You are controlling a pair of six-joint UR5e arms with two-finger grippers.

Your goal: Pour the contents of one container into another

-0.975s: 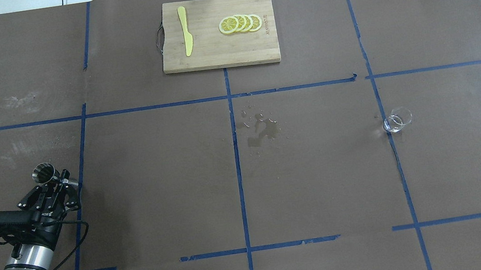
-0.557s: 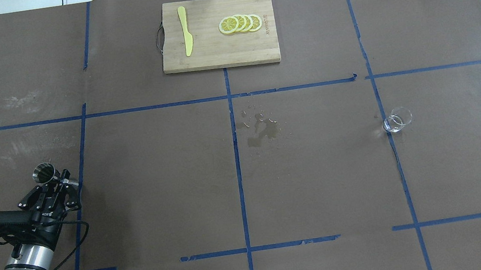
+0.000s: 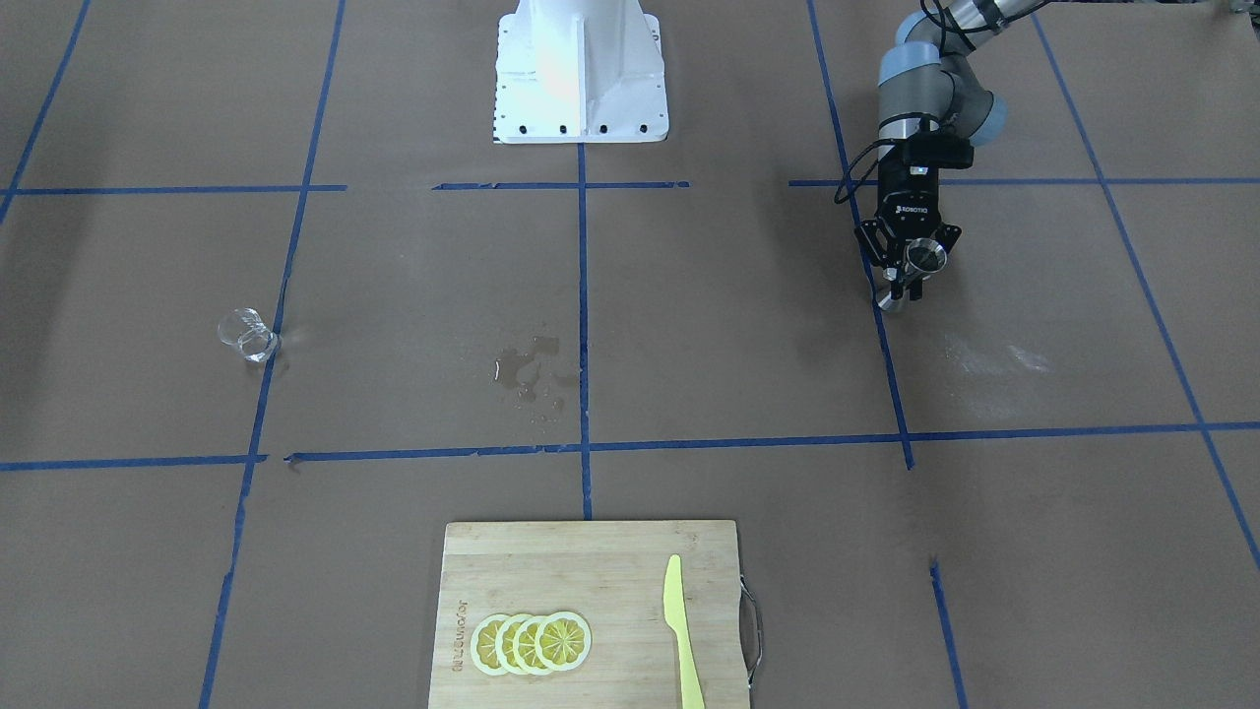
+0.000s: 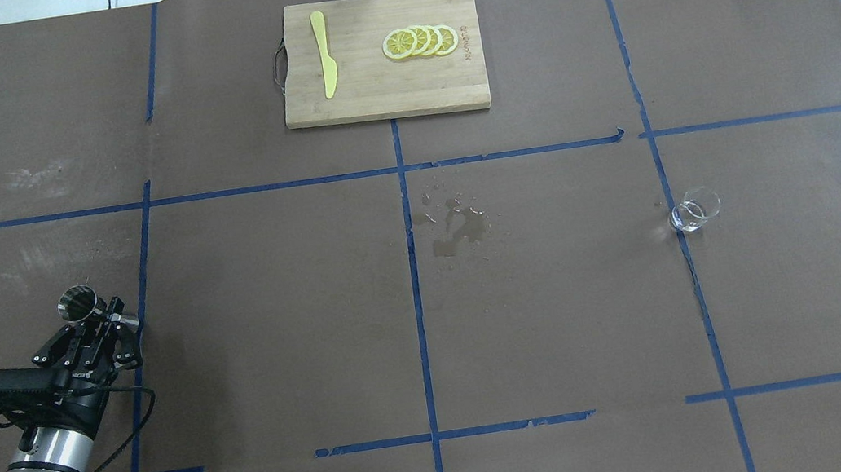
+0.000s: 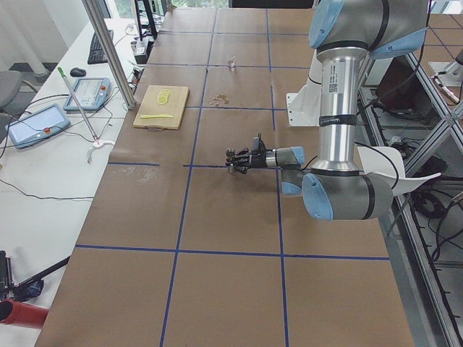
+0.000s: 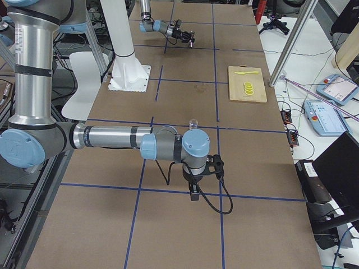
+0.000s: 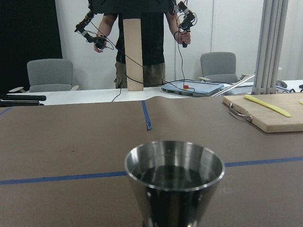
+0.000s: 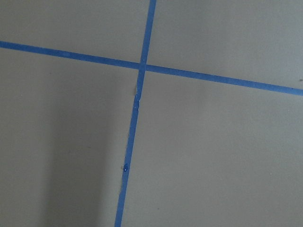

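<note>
Item: jigger (image 4: 76, 302) — held by left gripper (image 4: 102, 313)
Fingers clamped on it; glass cup (image 4: 694, 209) well apart, standing free; right gripper (image 6: 194, 193) — open or closed, cannot tell.

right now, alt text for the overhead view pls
The left gripper holds a steel jigger at near left; a clear glass cup stands far off at right. A wet patch marks the middle, with a cutting board beyond.

A robotics laboratory: an industrial robot arm (image 5: 338, 94) stands over a table (image 4: 563, 315) papered brown and gridded in blue tape (image 4: 257, 188), teach pendants (image 5: 35, 123) on the left bench (image 5: 43, 170), office chairs (image 7: 49, 74) beyond.
</note>
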